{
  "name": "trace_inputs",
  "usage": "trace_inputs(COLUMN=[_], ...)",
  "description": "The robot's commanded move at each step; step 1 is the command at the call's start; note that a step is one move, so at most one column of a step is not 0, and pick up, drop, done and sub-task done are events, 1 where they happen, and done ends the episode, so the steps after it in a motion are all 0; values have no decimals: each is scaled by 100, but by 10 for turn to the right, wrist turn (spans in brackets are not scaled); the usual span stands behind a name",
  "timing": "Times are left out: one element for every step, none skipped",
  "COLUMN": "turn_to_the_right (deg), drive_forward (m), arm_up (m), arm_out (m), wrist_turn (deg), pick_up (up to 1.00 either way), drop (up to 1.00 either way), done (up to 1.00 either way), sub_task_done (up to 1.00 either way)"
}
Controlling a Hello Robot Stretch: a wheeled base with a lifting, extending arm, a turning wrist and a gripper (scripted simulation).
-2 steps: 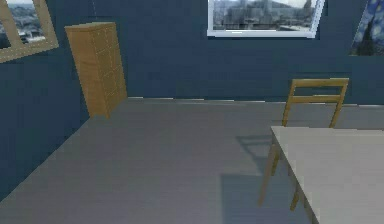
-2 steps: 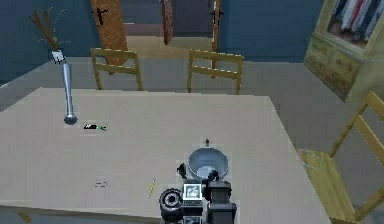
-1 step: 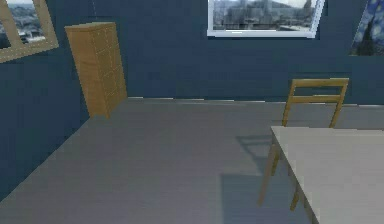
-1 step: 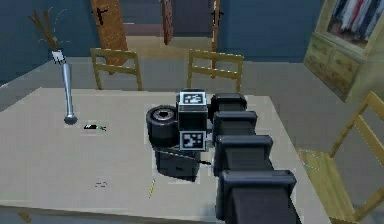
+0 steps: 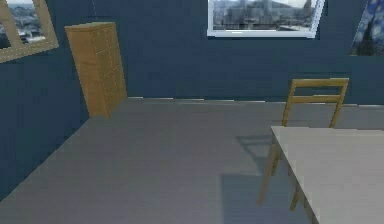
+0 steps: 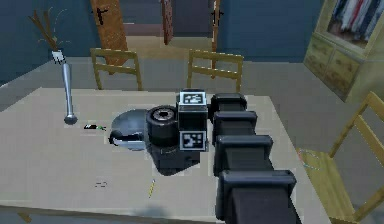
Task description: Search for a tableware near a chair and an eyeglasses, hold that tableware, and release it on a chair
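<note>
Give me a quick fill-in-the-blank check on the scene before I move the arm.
1. The tall vase of twigs stands on the ___.
2. At its far edge stand ___ wooden chairs.
3. In the forward view, the wooden dresser stands against a dark ___ wall.
Missing words: table; two; blue.

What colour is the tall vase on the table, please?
Pale grey vase, best in the arm side view.

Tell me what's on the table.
On the table: a tall vase of twigs, a small dark item, a grey rounded dish. The gripper and arm cover the dish's right side.
</note>
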Motion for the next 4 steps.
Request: trace_inputs(turn_to_the_right=[0,0,0,0], drive_forward=[0,0,0,0], arm_up=[0,0,0,0], arm_out=[0,0,0,-10], wrist_turn=[-450,-450,-90,0], pick_up=[0,0,0,0], drop=[0,0,0,0], done=[0,0,0,0], sub_task_done=[0,0,0,0])
